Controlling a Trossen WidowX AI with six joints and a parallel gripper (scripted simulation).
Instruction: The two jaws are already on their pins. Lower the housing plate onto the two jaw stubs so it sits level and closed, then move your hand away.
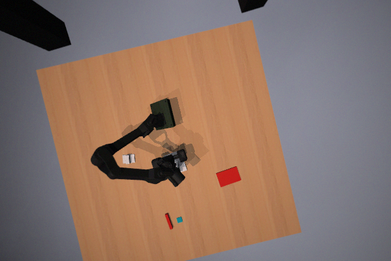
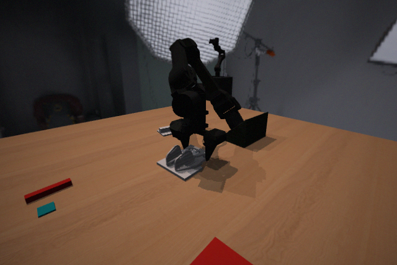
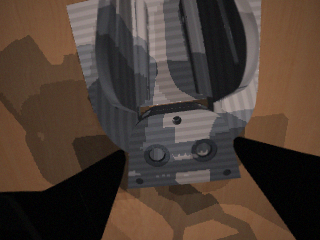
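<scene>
The grey housing plate [image 3: 181,164] [image 2: 194,148] lies across the rear ends of the two jaws and looks flat in the wrist view. Round features show in its two ringed holes. Whether it is fully seated cannot be told. The left jaw [image 3: 117,60] and right jaw [image 3: 225,55] stand side by side on the pale base plate [image 3: 80,22] [image 2: 185,175], with a gap between them. Their pins are hidden by the housing plate. My gripper [image 3: 178,148] [image 2: 196,154] is open and empty, its fingertips low on either side of the housing plate. The overhead view hides the fingers.
A small pale grooved part [image 1: 128,159] [image 2: 164,131] lies near the arm. A dark box [image 1: 164,109] [image 2: 251,132] stands by the arm's base. A red block [image 1: 228,176], a red bar [image 1: 168,220] [image 2: 48,190] and a teal piece [image 1: 179,219] [image 2: 46,209] lie farther off.
</scene>
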